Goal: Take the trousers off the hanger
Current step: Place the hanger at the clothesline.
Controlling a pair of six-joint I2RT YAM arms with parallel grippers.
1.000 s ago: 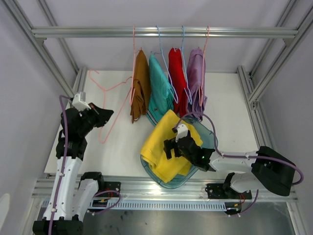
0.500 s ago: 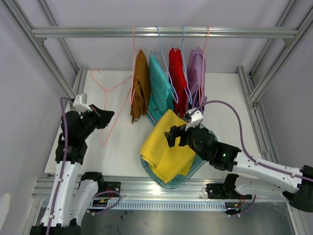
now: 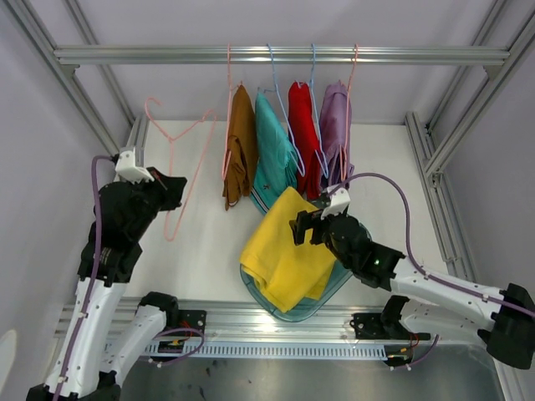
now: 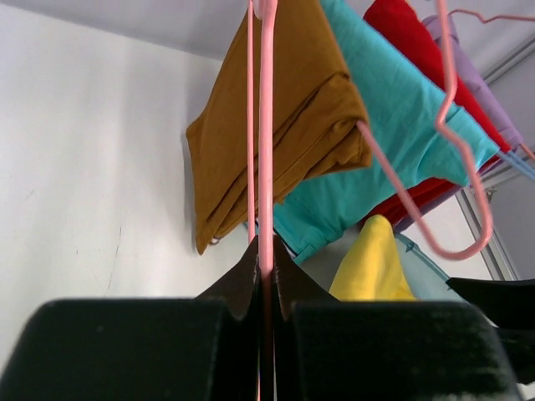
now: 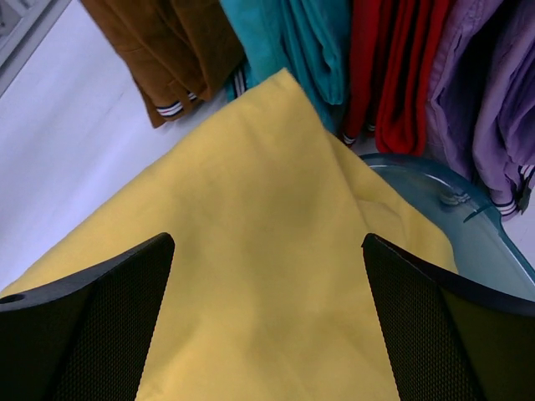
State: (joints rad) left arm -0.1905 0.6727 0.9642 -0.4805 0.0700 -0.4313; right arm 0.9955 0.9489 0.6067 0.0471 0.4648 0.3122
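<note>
"Holding what, the left gripper [image 4: 266, 280]?"

"It's clamped on a bare pink hanger [image 4: 267, 125], lifted near the left edge of the bench [image 3: 209, 251]. The yellow trousers [image 3: 284, 251] lie in the tray [image 5: 435, 188] by the near edge, and the right gripper [image 5: 267, 241] is spread wide above them."

"Which step, then?"

"One pair is off, I'd judge, and the hanger wants setting aside. Next come the brown trousers [image 3: 241, 142], hanging beside the teal trousers [image 3: 272, 146], red trousers [image 3: 303, 125] and lilac trousers [image 3: 334, 125] on the rail [image 3: 167, 55] over the far edge. They need sliding free without snagging their neighbours."

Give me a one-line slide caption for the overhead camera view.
Left hand grips an empty pink hanger; right hand open above yellow trousers on a bin; four trousers hang behind.
</note>
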